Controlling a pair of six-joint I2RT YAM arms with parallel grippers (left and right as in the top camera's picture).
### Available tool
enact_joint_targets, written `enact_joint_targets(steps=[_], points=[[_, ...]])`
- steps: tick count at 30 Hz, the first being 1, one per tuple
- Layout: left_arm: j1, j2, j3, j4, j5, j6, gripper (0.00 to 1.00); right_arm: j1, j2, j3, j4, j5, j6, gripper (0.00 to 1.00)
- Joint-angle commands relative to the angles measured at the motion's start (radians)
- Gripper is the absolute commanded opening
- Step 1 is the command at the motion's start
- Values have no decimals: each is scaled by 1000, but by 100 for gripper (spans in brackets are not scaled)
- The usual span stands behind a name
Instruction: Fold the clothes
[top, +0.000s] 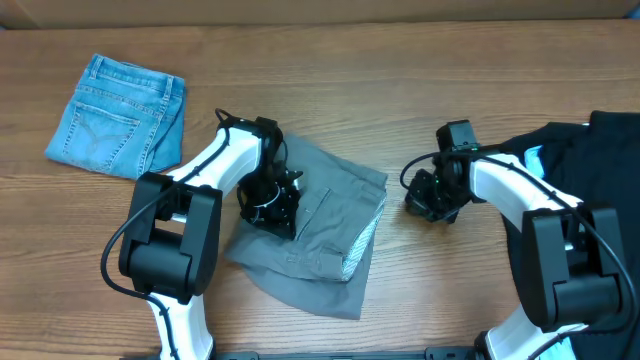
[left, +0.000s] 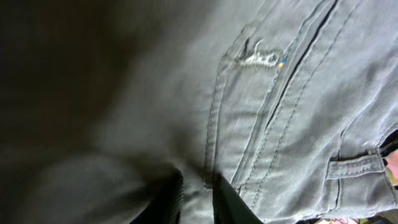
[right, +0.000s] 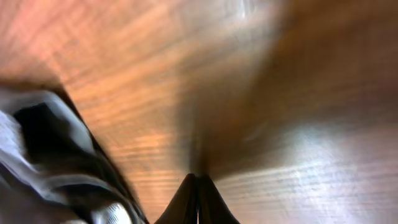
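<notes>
— What colour are the middle shorts (top: 335, 200)?
— Plain grey, with matching stitching (the lining (top: 362, 243) is paler). The denim shorts (top: 118, 118) are light blue, faded in streaks.
— And the pile of clothes (top: 595, 150)?
— Black. The table (top: 400, 80) is brown wood grain.

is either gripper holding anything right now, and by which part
The left gripper is slightly open over the grey shorts beside the stitched fly seam, holding nothing. The right gripper is shut above the table, holding nothing.
</notes>
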Motion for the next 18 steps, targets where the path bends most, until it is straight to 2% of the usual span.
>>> enact_joint_targets(steps=[1, 4, 8, 11, 18], points=[[-9, -6, -9, 20, 19, 27, 21, 23, -103, 52, -61, -101, -192, 4], [-11, -6, -9, 26, 19, 27, 23, 56, -193, 66, -99, -245, -317, 4], [-11, -6, -9, 31, 19, 27, 24, 139, -267, 67, -111, -333, -299, 4], [-11, -6, -9, 31, 23, 27, 26, 232, -250, 51, -82, -335, -124, 4], [-11, -8, 8, 6, 26, 3, 24, 359, -145, -47, 89, -337, 146, 4]])
